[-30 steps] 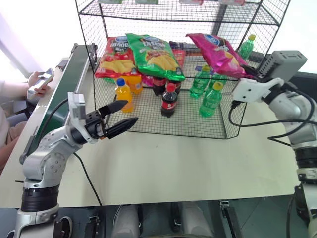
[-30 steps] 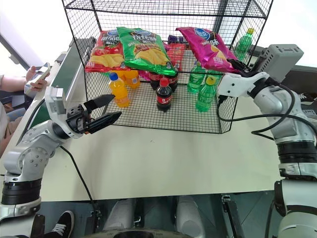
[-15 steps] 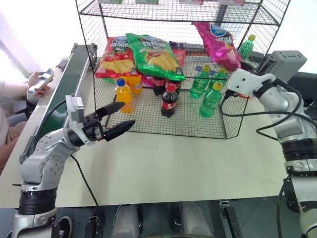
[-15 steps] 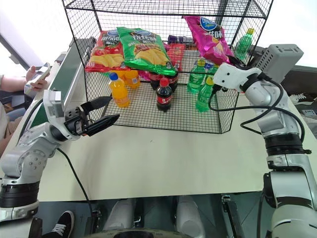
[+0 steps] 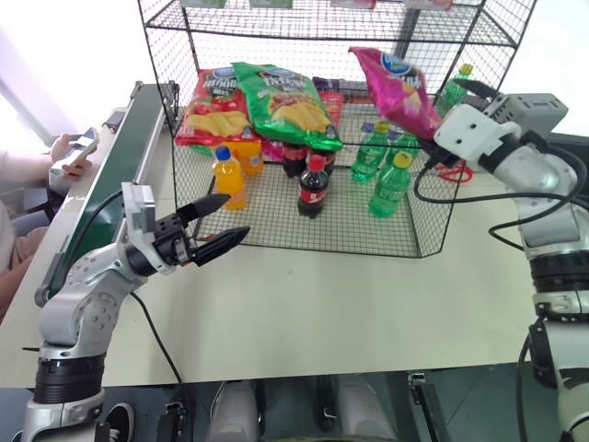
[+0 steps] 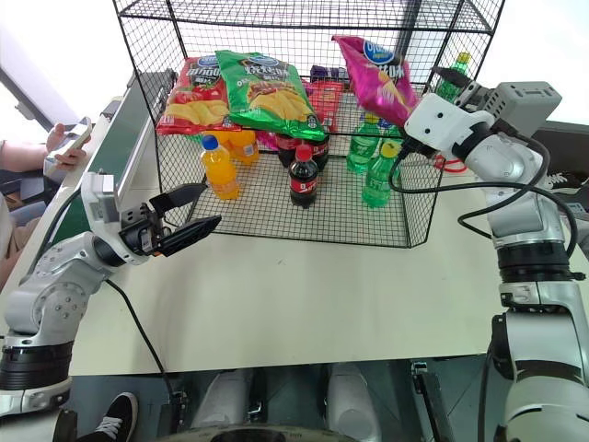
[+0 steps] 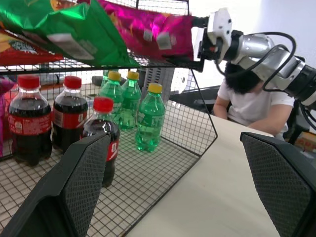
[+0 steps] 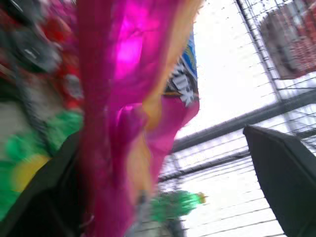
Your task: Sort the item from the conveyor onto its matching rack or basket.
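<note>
Right eye view: magenta chip bag (image 6: 375, 76) nearly flat at wire rack (image 6: 276, 18)'s middle shelf
Right gripper (image 8: 163, 187): spread, bag against 1 finger
Left gripper (image 6: 198, 210): wide, empty
Left: bag settling flat

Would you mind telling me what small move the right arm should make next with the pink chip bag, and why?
Probably draw the right gripper straight back from the rack. Its fingers look spread, and the pink chip bag lies nearly flat on the middle shelf beside the green bag, so backing out slowly should avoid dragging it.

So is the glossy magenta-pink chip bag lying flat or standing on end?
Nearly flat: the chip bag lies on the wire rack's shelf.
</note>
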